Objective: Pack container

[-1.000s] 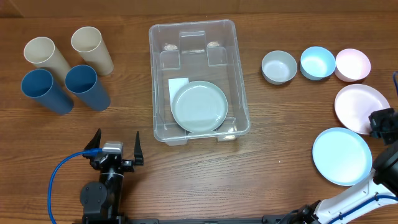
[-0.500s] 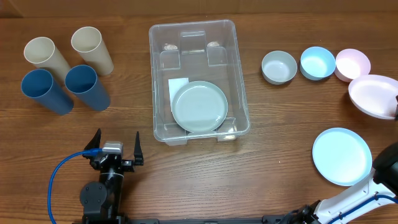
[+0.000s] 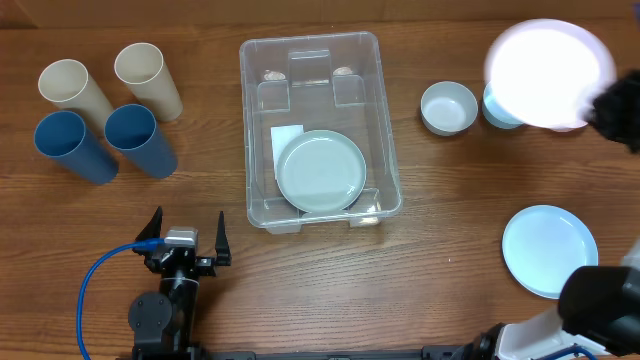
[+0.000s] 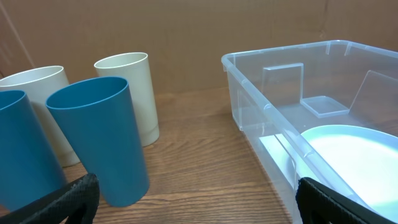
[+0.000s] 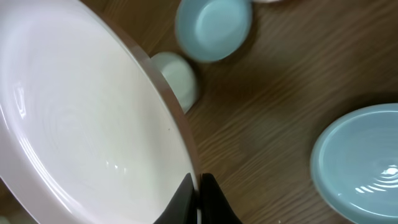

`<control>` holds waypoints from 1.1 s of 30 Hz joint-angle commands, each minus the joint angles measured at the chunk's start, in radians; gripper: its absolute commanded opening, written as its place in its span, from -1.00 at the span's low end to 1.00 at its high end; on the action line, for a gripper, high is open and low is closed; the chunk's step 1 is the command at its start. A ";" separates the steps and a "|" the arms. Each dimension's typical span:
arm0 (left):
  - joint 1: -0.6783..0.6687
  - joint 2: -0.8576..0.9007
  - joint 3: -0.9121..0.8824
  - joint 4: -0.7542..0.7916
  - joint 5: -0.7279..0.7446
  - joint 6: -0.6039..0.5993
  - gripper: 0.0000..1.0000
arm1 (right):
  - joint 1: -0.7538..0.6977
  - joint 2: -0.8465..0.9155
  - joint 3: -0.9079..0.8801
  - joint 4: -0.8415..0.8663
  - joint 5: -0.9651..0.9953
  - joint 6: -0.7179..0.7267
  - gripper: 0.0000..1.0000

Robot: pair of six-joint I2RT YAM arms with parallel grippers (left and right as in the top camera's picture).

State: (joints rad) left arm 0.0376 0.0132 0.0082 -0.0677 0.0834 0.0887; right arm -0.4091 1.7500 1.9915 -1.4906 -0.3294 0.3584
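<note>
At mid-tabletop stands the container, upright and open at the top. A pale green plate lies flat on its floor toward the near end, partly covering a white label.

Left of the container are four cups in a cluster, well apart from it. Two are cream cups and sit farther back; two are blue cups and sit nearer. All four stand upright in the left wrist view, and the overhead view shows them leaning only through its angle.

Near the container's front left corner, the left gripper rests low over the tabletop. Its jaws are spread wide and grasp nothing.

Right of the container, raised above the tabletop, is a pink plate, bright and blurred in the overhead view. The right gripper has its jaws clenched on that plate's rim, which the right wrist view shows close up.

Left of the pink plate, a white bowl sits nearest the container. A blue bowl sits just beyond it and is partly hidden by the plate. A blue plate lies flat on the tabletop, right of the container's near end and well apart from it.
</note>
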 commanded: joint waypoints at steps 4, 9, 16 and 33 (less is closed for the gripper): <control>0.009 -0.008 -0.003 0.000 0.014 0.001 1.00 | 0.501 -0.039 0.025 0.034 0.106 -0.043 -0.92; 0.009 -0.008 -0.003 0.000 0.014 0.001 1.00 | 0.794 0.019 0.024 0.049 0.278 0.008 -0.92; 0.009 -0.008 -0.003 0.000 0.014 0.001 1.00 | 0.862 0.175 0.024 0.056 0.310 0.019 -0.92; 0.009 -0.008 -0.003 0.000 0.014 0.001 1.00 | 0.862 0.329 -0.272 0.247 0.268 -0.025 -0.63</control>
State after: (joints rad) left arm 0.0376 0.0132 0.0082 -0.0673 0.0834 0.0883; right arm 0.4526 2.0811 1.7435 -1.2430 -0.0349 0.3573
